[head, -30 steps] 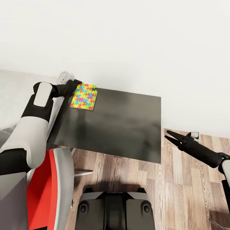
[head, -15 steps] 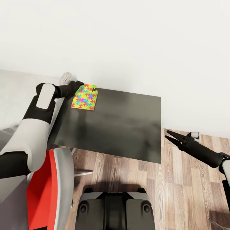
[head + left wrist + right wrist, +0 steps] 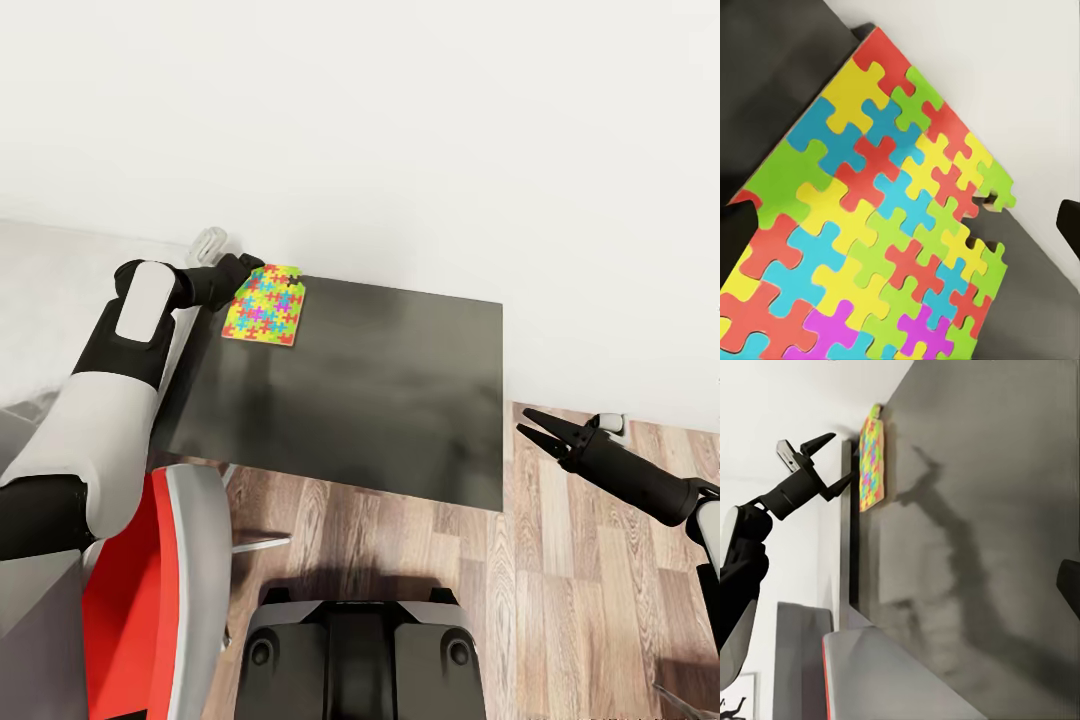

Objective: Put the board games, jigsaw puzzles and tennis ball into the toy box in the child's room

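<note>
One jigsaw puzzle, a thin square of many-coloured interlocking pieces, lies flat at the far left corner of a dark grey table top, close to the white wall. My left gripper is open at the puzzle's far left edge. In the left wrist view its two dark fingers straddle the puzzle. The right wrist view shows this left gripper with spread fingers, one tip at the edge of the puzzle. My right gripper hangs open over the wood floor, right of the table. The toy box, board games and tennis ball are out of view.
A red chair with a grey rim stands at the lower left, by the table's near edge. A pale surface runs off to the left under my left arm. Wood-plank floor lies to the right, with a white wall behind.
My left forearm has swung slightly, bringing the gripper a little further along the puzzle's far edge. The puzzle has barely shifted. The right arm has not moved.
</note>
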You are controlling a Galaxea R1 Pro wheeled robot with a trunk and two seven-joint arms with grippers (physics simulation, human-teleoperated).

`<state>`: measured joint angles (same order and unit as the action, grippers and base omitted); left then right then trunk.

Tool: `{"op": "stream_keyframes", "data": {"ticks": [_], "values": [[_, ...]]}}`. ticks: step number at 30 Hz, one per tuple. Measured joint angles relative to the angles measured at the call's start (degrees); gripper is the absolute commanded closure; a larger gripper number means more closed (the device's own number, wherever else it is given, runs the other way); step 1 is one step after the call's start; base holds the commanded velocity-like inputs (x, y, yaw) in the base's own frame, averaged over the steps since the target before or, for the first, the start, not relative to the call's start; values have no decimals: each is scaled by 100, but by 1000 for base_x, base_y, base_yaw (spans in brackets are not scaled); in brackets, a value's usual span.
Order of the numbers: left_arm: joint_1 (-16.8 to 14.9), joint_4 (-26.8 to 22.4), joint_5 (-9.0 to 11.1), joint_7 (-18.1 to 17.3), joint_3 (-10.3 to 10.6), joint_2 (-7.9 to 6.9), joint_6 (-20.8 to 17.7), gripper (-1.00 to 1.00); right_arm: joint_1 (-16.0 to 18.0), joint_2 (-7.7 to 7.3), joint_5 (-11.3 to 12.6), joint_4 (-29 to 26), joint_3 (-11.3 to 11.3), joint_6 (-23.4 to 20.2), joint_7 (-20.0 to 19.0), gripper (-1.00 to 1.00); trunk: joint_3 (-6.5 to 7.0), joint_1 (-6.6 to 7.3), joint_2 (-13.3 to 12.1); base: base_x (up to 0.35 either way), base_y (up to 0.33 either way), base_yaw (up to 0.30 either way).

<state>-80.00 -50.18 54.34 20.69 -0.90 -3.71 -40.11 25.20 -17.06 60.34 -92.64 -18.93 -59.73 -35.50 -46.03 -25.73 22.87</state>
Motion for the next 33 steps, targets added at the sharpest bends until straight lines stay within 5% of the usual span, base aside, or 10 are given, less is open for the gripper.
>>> {"op": "stream_keyframes", "data": {"ticks": [13, 33], "values": [[1, 6, 25, -21, -17, -5, 3, -100, 6, 17, -6, 0, -7, 0, 0, -100, 0, 0, 0, 0, 0, -167], [14, -107, 141, -21, -76, -69, -12, -100, 8, 35, -10, 0, 9, 0, 0, -100, -1, -2, -3, 0, 0, -22]]}}
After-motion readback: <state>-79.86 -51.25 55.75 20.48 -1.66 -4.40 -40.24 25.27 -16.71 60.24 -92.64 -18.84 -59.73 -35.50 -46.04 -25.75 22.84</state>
